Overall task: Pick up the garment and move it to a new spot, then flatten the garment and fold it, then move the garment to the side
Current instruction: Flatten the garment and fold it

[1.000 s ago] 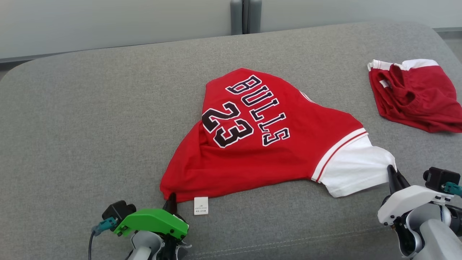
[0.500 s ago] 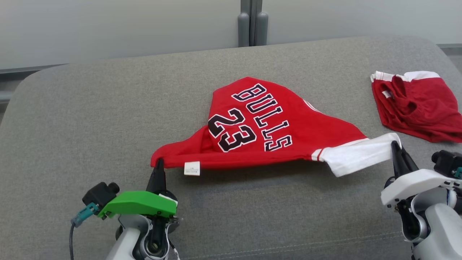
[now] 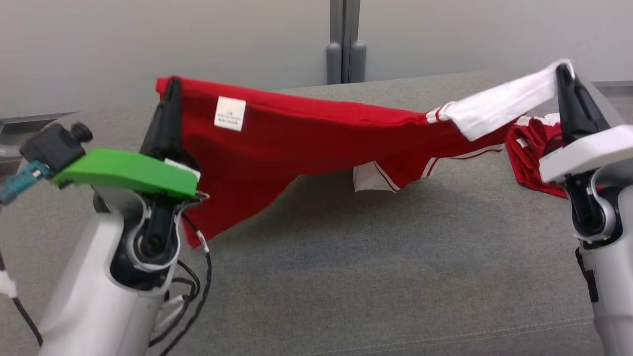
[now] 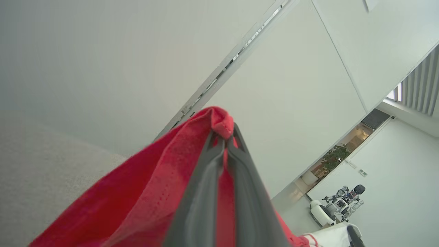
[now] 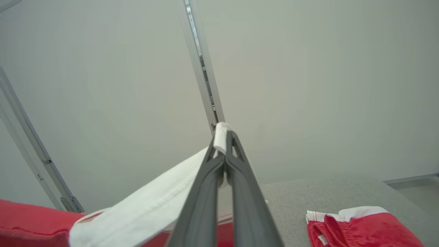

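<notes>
The garment is a red jersey with white sleeves, stretched in the air above the grey cushion. My left gripper is shut on its red corner, near a white label. My right gripper is shut on the edge of a white sleeve. Red cloth sags between the two grips, and the lower part hangs down toward the cushion. The printed side faces away.
A second red garment with white trim lies crumpled at the cushion's right, close under my right arm. A pale wall with a grey post stands behind the cushion. Loose black cables hang by my left arm.
Both grippers have risen high with the garment, lifting it off the cushion and pulling it taut between them. The camera has also shifted.
</notes>
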Available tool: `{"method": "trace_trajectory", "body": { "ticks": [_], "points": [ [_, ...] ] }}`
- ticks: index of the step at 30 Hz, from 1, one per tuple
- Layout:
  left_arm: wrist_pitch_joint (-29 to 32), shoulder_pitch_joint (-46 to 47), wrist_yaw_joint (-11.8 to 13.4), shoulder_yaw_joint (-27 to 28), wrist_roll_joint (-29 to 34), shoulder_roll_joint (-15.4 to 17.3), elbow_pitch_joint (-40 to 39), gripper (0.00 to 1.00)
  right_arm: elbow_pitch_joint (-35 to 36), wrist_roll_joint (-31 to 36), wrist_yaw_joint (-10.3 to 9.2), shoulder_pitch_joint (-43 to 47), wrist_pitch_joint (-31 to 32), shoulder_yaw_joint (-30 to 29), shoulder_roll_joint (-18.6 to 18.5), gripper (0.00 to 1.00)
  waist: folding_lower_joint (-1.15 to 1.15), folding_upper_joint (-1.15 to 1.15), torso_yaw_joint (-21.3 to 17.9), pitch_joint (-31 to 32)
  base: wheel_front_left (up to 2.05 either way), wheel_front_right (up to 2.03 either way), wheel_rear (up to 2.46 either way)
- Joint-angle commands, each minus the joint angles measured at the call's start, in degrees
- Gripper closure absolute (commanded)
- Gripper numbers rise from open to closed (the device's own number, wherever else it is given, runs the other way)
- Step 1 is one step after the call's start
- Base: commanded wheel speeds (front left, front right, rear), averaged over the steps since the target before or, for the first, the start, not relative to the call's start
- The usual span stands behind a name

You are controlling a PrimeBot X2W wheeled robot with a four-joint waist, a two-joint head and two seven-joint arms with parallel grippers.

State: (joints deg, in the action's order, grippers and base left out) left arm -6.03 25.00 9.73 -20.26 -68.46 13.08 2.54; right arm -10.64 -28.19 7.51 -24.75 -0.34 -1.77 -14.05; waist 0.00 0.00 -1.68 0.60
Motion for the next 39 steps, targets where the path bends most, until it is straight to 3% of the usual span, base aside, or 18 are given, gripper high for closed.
{"method": "trace_trajectory", "body": {
  "ticks": [1, 6, 11, 15, 20, 24, 30, 34, 39],
  "points": [
    [2.36, 4.01, 1.69, 0.61, 0.23, 1.67, -1.69, 1.00, 1.75, 0.92, -0.05, -3.00, 1.83, -0.49, 0.12, 1.00, 0.00, 0.00, -0.24, -0.12, 0.00, 0.00, 0.00],
    [6.86, 11.00, 4.32, 1.06, 0.61, 3.94, -1.91, 1.00, 2.80, 2.42, -0.04, -9.27, 4.79, -0.71, 1.25, 1.00, 0.00, 0.00, -0.83, -1.40, 0.00, 0.00, 0.00],
    [11.76, 20.88, 6.59, 0.94, 1.43, 5.83, 2.64, 1.00, -0.49, 3.67, -0.04, -19.58, 7.71, 0.18, 2.61, 1.00, 0.00, 0.00, -1.46, -4.83, 0.00, 0.00, 0.00],
    [15.14, 31.72, 7.58, 0.19, 2.73, 5.94, 9.97, 1.00, -7.86, 5.54, -0.04, -31.32, 9.17, 0.35, 3.83, 1.00, 0.00, 0.00, -1.53, -9.99, 0.00, 0.00, 0.00],
    [15.72, 42.77, 6.95, -0.63, 4.41, 4.70, 18.85, 1.00, -16.87, 9.43, -0.04, -43.91, 8.83, -0.52, 4.71, 1.00, 0.00, 0.00, -1.07, -16.27, 0.00, 0.00, 0.00],
    [13.37, 50.18, 5.09, -2.02, 7.62, 4.39, 26.74, 1.00, -24.83, 14.68, -0.04, -52.44, 5.98, -0.56, 4.93, 1.00, 0.00, 0.00, -1.02, -19.75, 0.00, 0.00, 0.00],
    [3.80, 60.35, 2.10, -2.49, 12.82, 3.25, 35.13, 1.00, -33.25, 22.47, -0.05, -64.10, -3.71, -4.98, 5.68, 1.00, 0.00, 0.00, -1.04, -23.88, 0.00, 0.00, 0.00],
    [-3.97, 65.43, -1.17, -1.35, 14.46, 3.40, 38.70, 1.00, -37.18, 27.68, -0.05, -69.34, -10.22, -8.13, 7.12, 1.00, 0.00, 0.00, -1.56, -25.56, 0.00, 0.00, 0.00],
    [-8.26, 67.85, -4.76, -0.13, 16.41, 4.38, 42.19, 1.00, -41.96, 30.77, -0.07, -71.40, -13.50, -10.14, 8.96, 1.00, 0.00, 0.00, -2.93, -27.98, 0.00, 0.00, 0.00]
  ]
}}
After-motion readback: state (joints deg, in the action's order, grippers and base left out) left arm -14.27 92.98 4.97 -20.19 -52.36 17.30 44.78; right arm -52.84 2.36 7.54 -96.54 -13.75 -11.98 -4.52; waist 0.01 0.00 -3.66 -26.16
